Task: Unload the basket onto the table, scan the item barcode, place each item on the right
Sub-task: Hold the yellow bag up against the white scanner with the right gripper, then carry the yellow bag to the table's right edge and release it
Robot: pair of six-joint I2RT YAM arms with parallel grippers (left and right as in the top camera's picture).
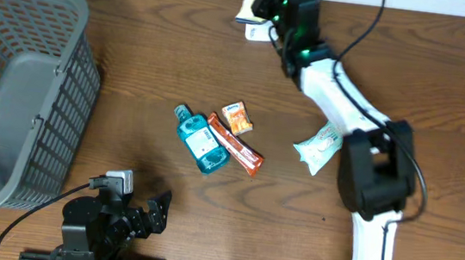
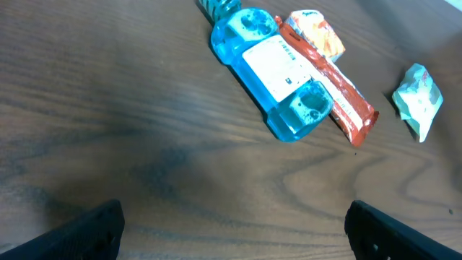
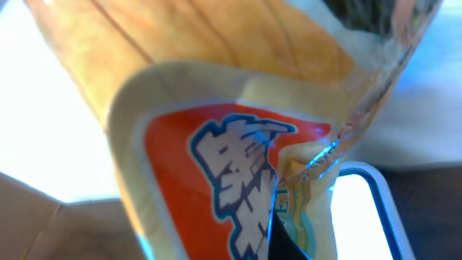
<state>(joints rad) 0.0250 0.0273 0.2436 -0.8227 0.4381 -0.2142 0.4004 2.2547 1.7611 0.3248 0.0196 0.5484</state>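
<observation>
Note the right gripper point(image 1: 262, 14) clenched on the snack packet point(image 3: 231, 173) at the far edge of the tabletop, near its middle; it is lifted, not resting.

Treat as light, soft, glossy film: crinkles readily, probably slippery, contents likely crushable. Take hold at a sealed end or side seam, never across the printed face, to leave the barcode flat and uncovered. Avoid harder squeezing; creases visible beside the jaws.

Note the left gripper point(image 1: 150, 212) released, jaws wide, holding nothing, at the near edge left of centre.

Use the bare wood between the far edge and the mid-table group: mouthwash bottle point(image 1: 198, 139), stick packet point(image 1: 235, 146), orange sachet point(image 1: 238, 118), white pouch point(image 1: 317, 146). Keep clear of the basket point(image 1: 12, 89) at the left edge.
</observation>
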